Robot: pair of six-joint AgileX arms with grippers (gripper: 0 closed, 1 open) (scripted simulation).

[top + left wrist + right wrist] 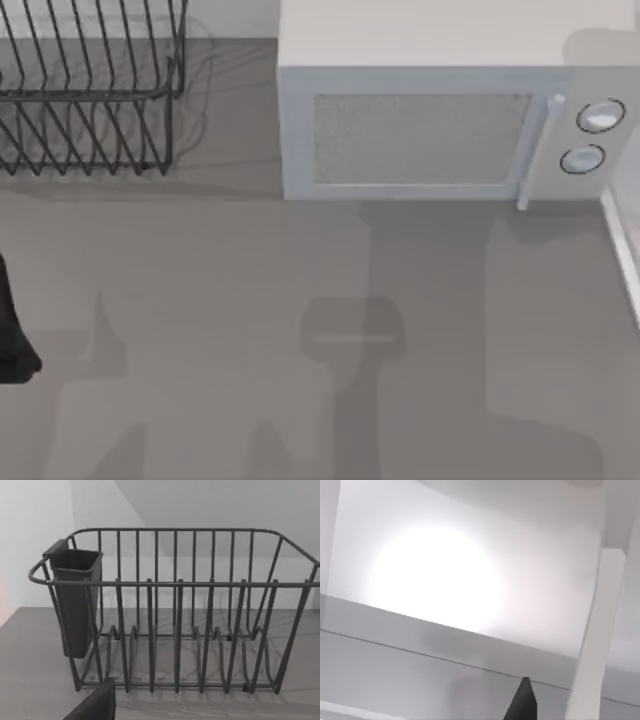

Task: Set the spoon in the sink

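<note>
The spoon is out of view. A white rim [622, 240] runs along the table's right edge in the top view; I cannot tell whether it belongs to the sink. A black part of my left arm [12, 335] pokes in at the table's left edge, level with the middle. A dark piece of my left gripper [95, 706] shows low in the left wrist view, in front of the wire dish rack. In the right wrist view a dark tip of my right gripper [522, 701] sits before pale white surfaces.
A dark wire dish rack [90, 90] stands at the back left, with a grey utensil cup [75, 600] hung on one end. A white microwave [440, 110] with its door shut fills the back centre and right. Soft shadows lie across the grey tabletop [300, 280].
</note>
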